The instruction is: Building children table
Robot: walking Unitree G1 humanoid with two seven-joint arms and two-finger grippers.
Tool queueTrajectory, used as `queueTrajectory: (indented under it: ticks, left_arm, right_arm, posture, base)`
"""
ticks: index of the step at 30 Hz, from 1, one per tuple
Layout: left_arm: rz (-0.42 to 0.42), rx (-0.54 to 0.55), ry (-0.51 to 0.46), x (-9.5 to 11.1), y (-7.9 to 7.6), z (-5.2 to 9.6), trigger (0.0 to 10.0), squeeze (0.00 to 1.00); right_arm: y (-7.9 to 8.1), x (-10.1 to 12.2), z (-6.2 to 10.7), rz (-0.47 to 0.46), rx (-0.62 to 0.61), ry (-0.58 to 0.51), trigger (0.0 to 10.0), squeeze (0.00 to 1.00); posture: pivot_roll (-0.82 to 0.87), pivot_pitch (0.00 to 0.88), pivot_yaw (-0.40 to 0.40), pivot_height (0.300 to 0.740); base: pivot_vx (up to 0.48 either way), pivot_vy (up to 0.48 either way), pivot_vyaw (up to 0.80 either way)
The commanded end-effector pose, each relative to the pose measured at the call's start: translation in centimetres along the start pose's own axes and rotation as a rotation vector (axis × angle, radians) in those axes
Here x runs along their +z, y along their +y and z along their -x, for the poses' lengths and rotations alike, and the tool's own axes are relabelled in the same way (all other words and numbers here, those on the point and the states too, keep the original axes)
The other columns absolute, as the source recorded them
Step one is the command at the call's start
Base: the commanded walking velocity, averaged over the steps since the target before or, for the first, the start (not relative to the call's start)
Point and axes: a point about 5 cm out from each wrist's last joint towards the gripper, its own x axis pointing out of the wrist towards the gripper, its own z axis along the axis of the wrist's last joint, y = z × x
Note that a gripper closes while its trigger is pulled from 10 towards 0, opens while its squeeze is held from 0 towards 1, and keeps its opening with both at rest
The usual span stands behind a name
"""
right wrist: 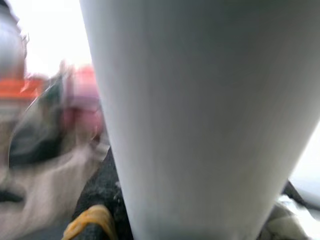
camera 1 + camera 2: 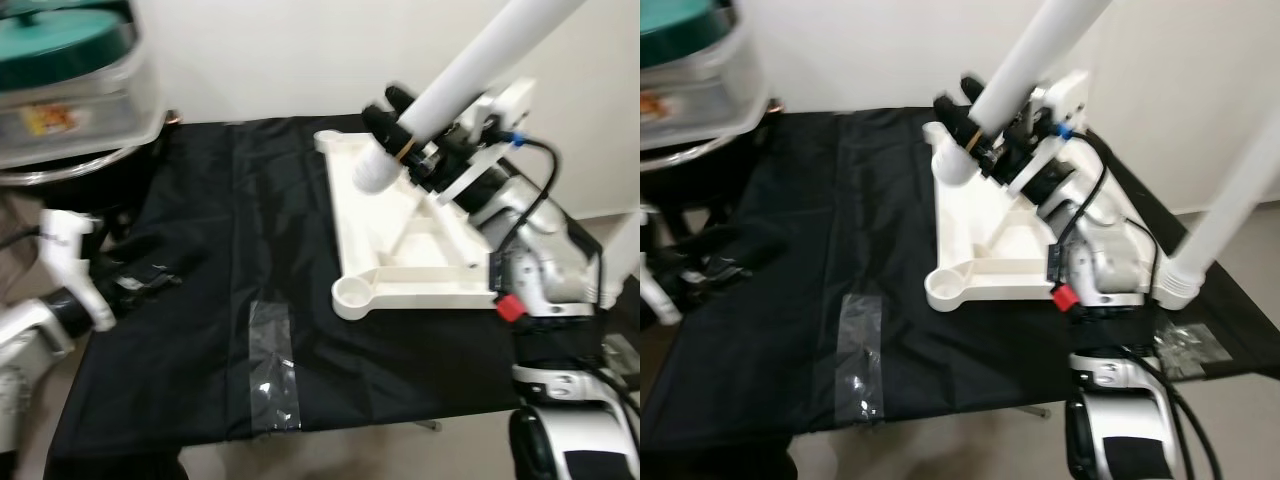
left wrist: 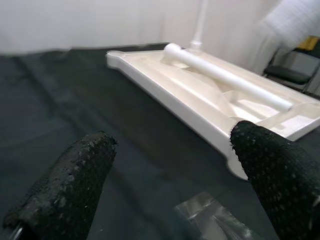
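Note:
The white children's tabletop (image 2: 400, 262) lies upside down on a black cloth (image 2: 200, 330), with a round empty leg socket (image 2: 352, 292) at its near left corner. My right gripper (image 2: 398, 122) is shut on a white tube leg (image 2: 470, 60). The leg is tilted, and its lower end (image 2: 375, 172) hangs well above the tabletop. Another white leg (image 2: 1230, 200) rises at a slant on the right, with its foot just beside my right arm. My left gripper (image 3: 170, 185) is well above the cloth, left of the tabletop, open with nothing between its fingers.
A clear plastic bin with a teal lid (image 2: 60, 60) stands at the back left. A strip of clear tape (image 2: 272, 365) lies on the cloth near the table's front edge. More tape (image 2: 1185, 345) sits at the right. A white wall is behind.

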Motion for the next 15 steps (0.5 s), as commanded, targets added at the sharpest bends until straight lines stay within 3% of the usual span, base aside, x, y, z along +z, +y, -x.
queueTrajectory:
  ticks: [1,2,3,5,6,7,9,11,13,14,15]
  left_arm:
    - [-0.024,-0.016,0.012,-1.0,-1.9,-0.5,10.0,0.00]
    - [-0.081,-0.026,-0.005,-2.4,-4.9,-0.7,10.0,0.00]
    - [-0.081,-0.026,-0.005,-2.4,-4.9,-0.7,10.0,0.00]
    - [-0.118,-0.026,-0.012,-3.0,-6.4,-0.5,10.0,0.00]
    - [-0.118,-0.026,-0.012,-3.0,-6.4,-0.5,10.0,0.00]
    - [-0.120,0.000,-0.012,-3.1,-7.0,-0.1,10.0,0.00]
    - [-0.120,0.000,-0.012,-3.1,-7.0,-0.1,10.0,0.00]
    - [-0.094,0.055,-0.003,-3.6,-7.9,1.3,10.0,0.00]
    - [-0.094,0.055,-0.003,-3.6,-7.9,1.3,10.0,0.00]
    - [-0.085,0.084,0.004,-4.1,-8.2,2.0,10.0,0.00]
    - [-0.085,0.084,0.004,-4.1,-8.2,2.0,10.0,0.00]
  right_arm:
    - [-1.1,-0.1,0.4,0.029,-0.033,0.048,10.0,0.00]
    - [-1.6,-0.3,0.5,0.048,-0.018,0.076,10.0,0.00]
    - [-1.6,-0.3,0.5,0.048,-0.018,0.076,10.0,0.00]
    - [-1.4,-0.2,0.4,0.050,0.022,0.071,10.0,0.00]
    - [-1.4,-0.2,0.4,0.050,0.022,0.071,10.0,0.00]
    - [-0.8,0.0,0.4,0.030,0.097,0.062,10.0,0.00]
    - [-0.8,0.0,0.4,0.030,0.097,0.062,10.0,0.00]
    - [0.7,0.4,1.1,-0.036,0.290,0.038,10.0,0.00]
    - [0.7,0.4,1.1,-0.036,0.290,0.038,10.0,0.00]
    - [1.5,0.7,1.6,-0.078,0.390,0.019,10.0,0.00]
    - [1.5,0.7,1.6,-0.078,0.390,0.019,10.0,0.00]
  posture:
    - [0.00,0.202,-0.021,0.740]
    - [0.00,0.225,-0.023,0.740]
    - [0.00,0.225,-0.023,0.740]
    - [0.01,0.251,-0.024,0.740]
    - [0.01,0.251,-0.024,0.740]
    - [0.01,0.265,-0.022,0.740]
    - [0.01,0.265,-0.022,0.740]
    - [0.03,0.292,-0.019,0.740]
    - [0.03,0.292,-0.019,0.740]
    - [0.02,0.301,-0.015,0.740]
    - [0.02,0.301,-0.015,0.740]
  base:
    - [0.000,0.000,0.00]
    - [0.000,0.000,0.00]
    - [0.000,0.000,0.00]
    - [0.000,0.000,0.00]
    - [0.000,0.000,0.00]
    - [0.000,0.000,0.00]
    - [0.000,0.000,0.00]
    - [0.000,0.000,0.00]
    - [0.000,0.000,0.00]
    - [0.000,0.000,0.00]
    - [0.000,0.000,0.00]
